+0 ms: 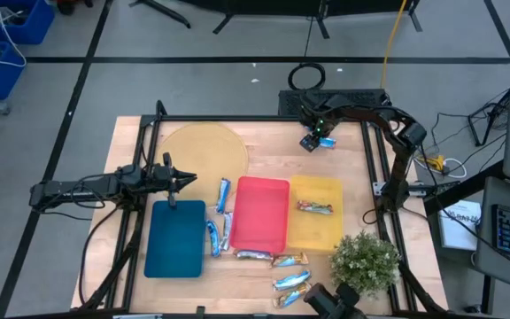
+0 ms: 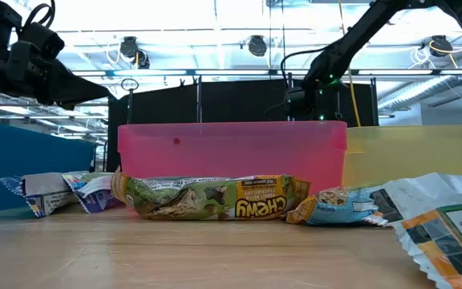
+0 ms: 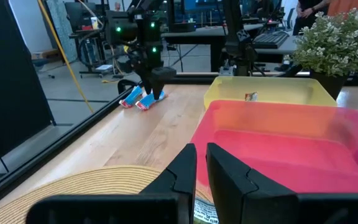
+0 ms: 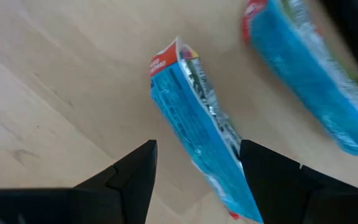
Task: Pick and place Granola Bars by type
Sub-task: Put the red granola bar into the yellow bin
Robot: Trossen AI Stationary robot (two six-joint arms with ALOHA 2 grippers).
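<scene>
- Nearest the low camera, a green-wrapped "Chewy" granola bar [image 2: 211, 198] lies on the wooden table [image 2: 215, 257], just in front of the pink-red tray [image 2: 231, 148]; a light-blue bar [image 2: 339, 205] lies to its right and more wrappers sit at the frame's left and lower right.
- From above, most of the loose bars lie between the blue tray [image 1: 175, 237] and the red tray [image 1: 260, 213] and along the bottom edge of the table, in front of the red tray and the yellow tray [image 1: 317, 223]. One brownish bar [image 1: 315, 207] already lies in the yellow tray.
- Two light-blue bars [image 1: 318, 142] lie apart from the rest, in the upper middle of the high frame.
- Right gripper [image 4: 194, 165] hangs directly above those two, jaws spread wide, and one light-blue bar [image 4: 194, 127] sits between its fingers. Nothing is gripped yet.
- Left gripper [image 3: 201, 163] hovers at the top edge of the blue tray, beside a round straw mat [image 1: 204, 146]. Its fingers are nearly together with a thin gap, and nothing shows between them.
- Judged step: the right arm is lining up a pick of one blue bar.
- Next move, as a guess: lower until the fingers straddle the wrapper, close across its narrow width, then lift clear of the neighbouring bar.
- Which tray blue bars belong in cannot be told, since only the yellow tray holds one.
</scene>
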